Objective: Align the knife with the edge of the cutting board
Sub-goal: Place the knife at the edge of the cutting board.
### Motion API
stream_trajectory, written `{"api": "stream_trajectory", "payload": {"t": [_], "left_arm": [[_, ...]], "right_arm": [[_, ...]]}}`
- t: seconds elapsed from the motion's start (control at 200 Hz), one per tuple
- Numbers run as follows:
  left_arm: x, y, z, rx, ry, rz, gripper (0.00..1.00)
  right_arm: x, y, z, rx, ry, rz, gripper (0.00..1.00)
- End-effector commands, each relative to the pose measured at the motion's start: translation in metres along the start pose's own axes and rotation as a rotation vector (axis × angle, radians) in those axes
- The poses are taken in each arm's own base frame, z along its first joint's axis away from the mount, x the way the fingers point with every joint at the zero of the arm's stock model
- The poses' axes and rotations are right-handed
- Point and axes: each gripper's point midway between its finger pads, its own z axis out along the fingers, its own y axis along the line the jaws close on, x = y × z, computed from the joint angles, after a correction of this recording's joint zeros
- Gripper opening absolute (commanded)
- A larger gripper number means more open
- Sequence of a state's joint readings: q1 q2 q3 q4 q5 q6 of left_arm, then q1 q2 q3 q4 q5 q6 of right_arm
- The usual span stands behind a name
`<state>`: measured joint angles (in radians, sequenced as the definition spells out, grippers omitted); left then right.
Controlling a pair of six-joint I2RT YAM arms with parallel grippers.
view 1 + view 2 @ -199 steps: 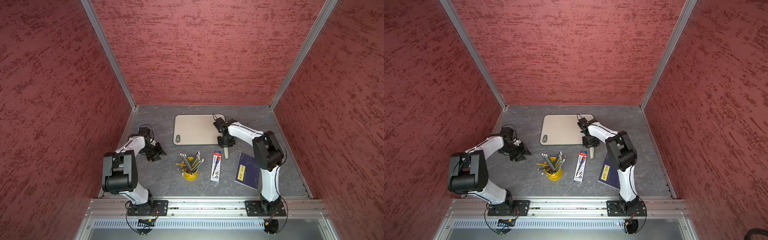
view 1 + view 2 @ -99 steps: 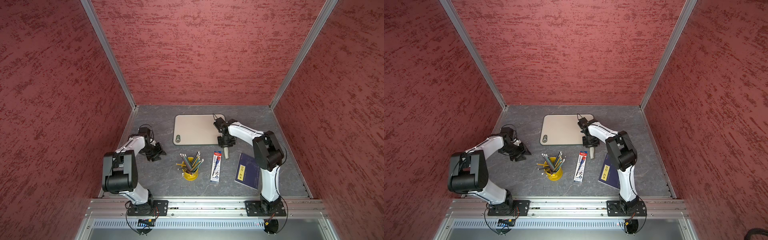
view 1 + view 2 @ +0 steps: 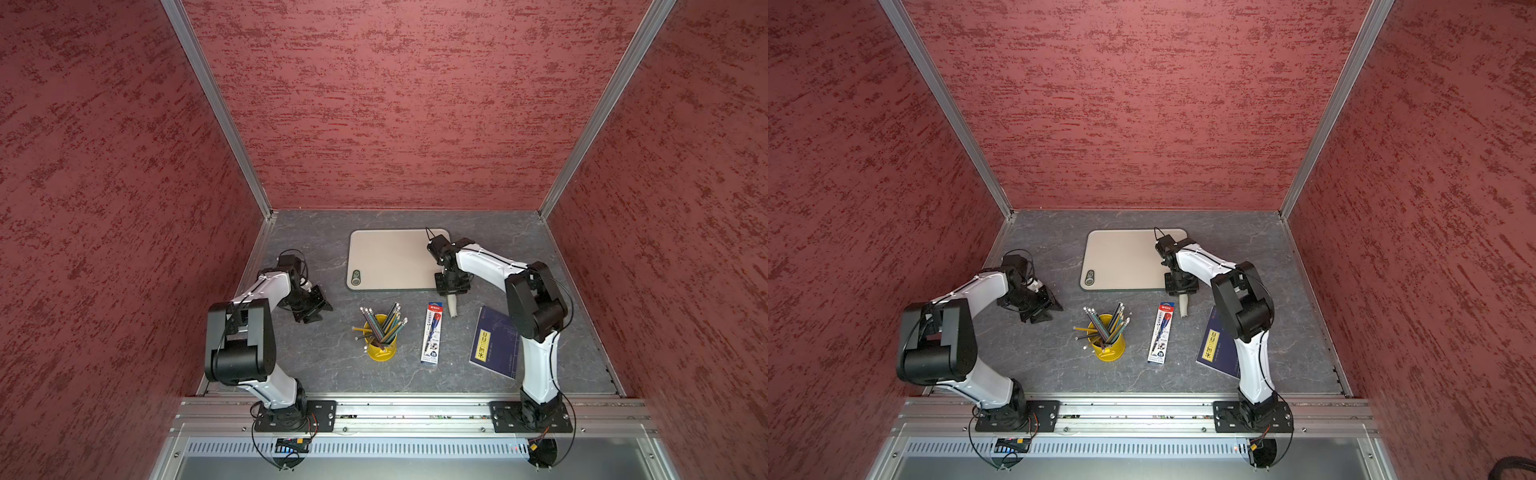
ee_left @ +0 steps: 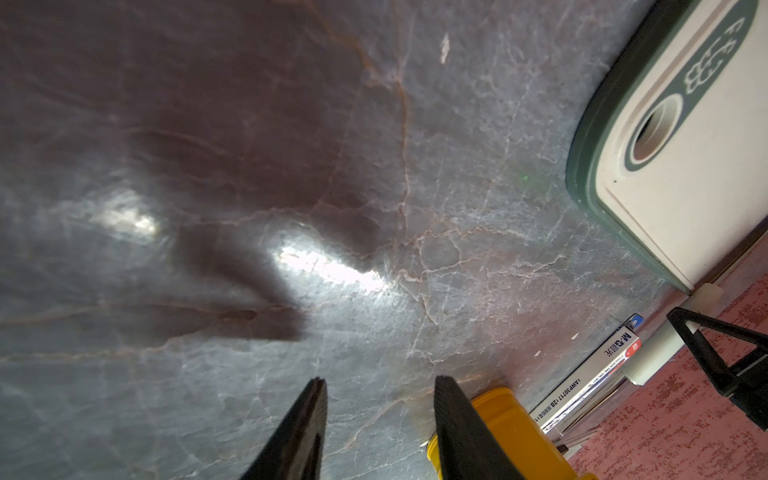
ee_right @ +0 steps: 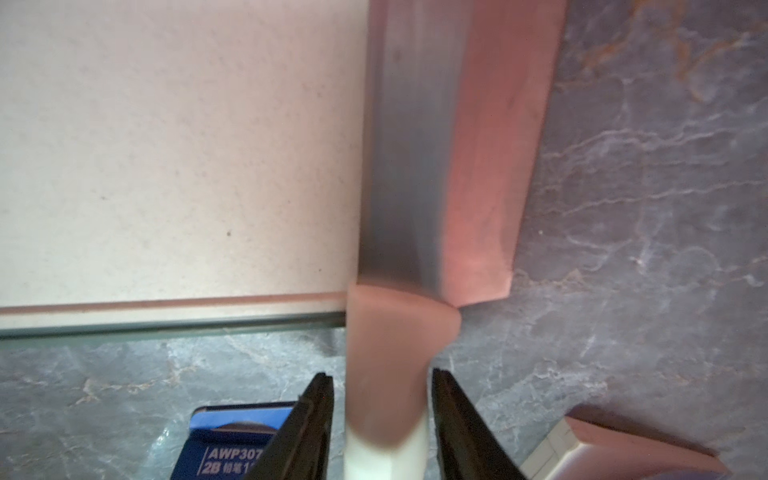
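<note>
Board (image 3: 390, 257): beige face, dark grey-green rim, grey oval badge at corner.
Knife (image 5: 407, 187): off-white handle, grey steel blade with red reflection.
Table (image 3: 328, 361): grey marble pattern, pale veins.
Walls (image 3: 395, 104): red, dark-red mottled streaks.
Cup (image 3: 380, 354): yellow.
Pencils (image 3: 384, 326): mixed colours.
Pack (image 3: 432, 336): red, white, blue.
Booklet (image 3: 496, 349): dark blue, yellow label.
Arms (image 3: 486, 266): white shells, black joints.

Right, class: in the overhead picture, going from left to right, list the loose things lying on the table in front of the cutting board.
Pencil cup → pen pack → knife, of which only the handle shows below the gripper → booklet.
</note>
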<state>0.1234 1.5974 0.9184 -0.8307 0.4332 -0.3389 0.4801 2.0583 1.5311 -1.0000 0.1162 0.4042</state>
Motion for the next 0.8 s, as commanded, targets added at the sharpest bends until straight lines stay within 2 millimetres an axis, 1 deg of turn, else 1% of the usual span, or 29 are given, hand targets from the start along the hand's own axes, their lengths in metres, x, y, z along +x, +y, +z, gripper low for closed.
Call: {"api": "stream_trajectory", "payload": {"t": [0.0, 0.185, 0.511, 0.796], "left_arm": [[-0.001, 0.002, 0.002, -0.001, 0.004, 0.013, 0.46], [-0.001, 0.002, 0.002, -0.003, 0.005, 0.014, 0.46], [-0.001, 0.003, 0.002, -0.007, 0.005, 0.012, 0.46], [-0.001, 0.003, 0.002, -0.010, 0.007, 0.012, 0.46]], "right_arm": [[-0.012, 0.003, -0.006, -0.022, -0.019, 0.019, 0.44], [-0.010, 0.004, -0.005, -0.035, -0.009, 0.026, 0.43], [-0.006, 0.006, -0.004, -0.056, -0.001, 0.034, 0.34], [-0.001, 0.003, -0.003, -0.058, 0.007, 0.045, 0.31]]}}
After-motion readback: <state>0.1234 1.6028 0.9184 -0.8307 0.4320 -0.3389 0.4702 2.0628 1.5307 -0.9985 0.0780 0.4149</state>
